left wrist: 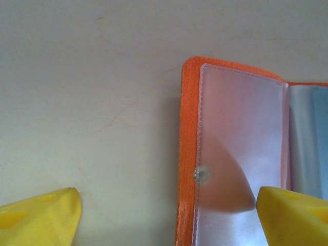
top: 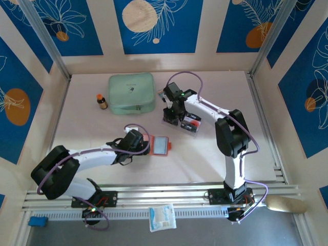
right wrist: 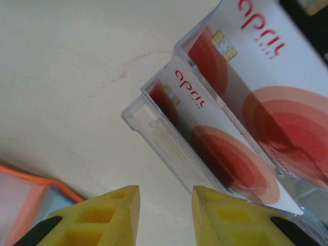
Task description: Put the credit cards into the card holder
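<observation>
The orange card holder [top: 162,145] lies open at mid-table, greyish clear sleeves up. In the left wrist view its orange edge [left wrist: 188,154] and snap stud run between my wide-open left gripper [left wrist: 166,220]; the right finger [left wrist: 294,215] hovers over the sleeve. In the top view the left gripper [top: 142,145] sits at the holder's left side. The credit cards [top: 190,123], white with red circles, stand in a clear slotted stand; two of these cards [right wrist: 230,159] show close up. My right gripper [right wrist: 165,205] is open and empty just in front of the stand. In the top view this right gripper [top: 172,117] is left of the cards.
A mint-green zip pouch [top: 131,93] lies at the back with a small brown bottle [top: 102,101] to its left. A white-blue packet [top: 162,217] rests on the front rail. The card holder's corner [right wrist: 31,197] shows near the right gripper.
</observation>
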`<state>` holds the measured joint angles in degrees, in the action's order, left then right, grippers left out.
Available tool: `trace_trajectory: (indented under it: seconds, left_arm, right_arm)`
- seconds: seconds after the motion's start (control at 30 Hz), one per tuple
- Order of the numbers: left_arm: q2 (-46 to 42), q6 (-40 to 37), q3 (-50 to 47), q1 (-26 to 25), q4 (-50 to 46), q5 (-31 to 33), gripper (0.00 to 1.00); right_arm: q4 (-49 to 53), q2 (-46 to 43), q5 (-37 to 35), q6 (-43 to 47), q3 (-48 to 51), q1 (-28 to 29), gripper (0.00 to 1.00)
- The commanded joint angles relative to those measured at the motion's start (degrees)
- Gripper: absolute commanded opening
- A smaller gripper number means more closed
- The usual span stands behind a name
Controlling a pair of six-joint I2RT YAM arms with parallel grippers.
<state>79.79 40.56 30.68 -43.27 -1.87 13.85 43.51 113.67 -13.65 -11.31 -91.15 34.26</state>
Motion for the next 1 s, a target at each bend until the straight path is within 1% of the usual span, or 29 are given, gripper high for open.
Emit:
trace_trajectory:
  seconds: [0.0,0.33,0.6,0.67,0.8,0.97]
  left_arm:
    - [-0.51,0.22,-0.97,-0.26,-0.59,1.01,0.89]
    - [0.22,0.49,-1.12,-0.26,0.15,0.48,0.89]
    - [0.81,0.66,-0.89,-0.26,0.55,0.22,0.89]
    - [0.9,0.75,-0.91,-0.24,0.59,0.13,0.89]
    - [1.0,0.76,-0.85,-0.24,0.81,0.04,0.89]
    - [0.99,0.83,-0.84,-0.24,0.81,-0.19,0.89]
  right_arm:
    - [3.25,1.13,-5.37,3.68,-2.93,1.07,0.34]
    - [2.66,3.62,-11.12,6.5,-4.55,2.74,0.34]
    - [2.19,6.38,-11.27,8.05,-5.26,2.96,0.33]
    - [2.15,6.48,-11.15,8.41,-5.16,3.08,0.3]
    - [2.27,5.91,-11.03,8.83,-4.83,3.05,0.22]
    - [2.37,5.08,-10.36,9.83,-5.08,3.04,0.21]
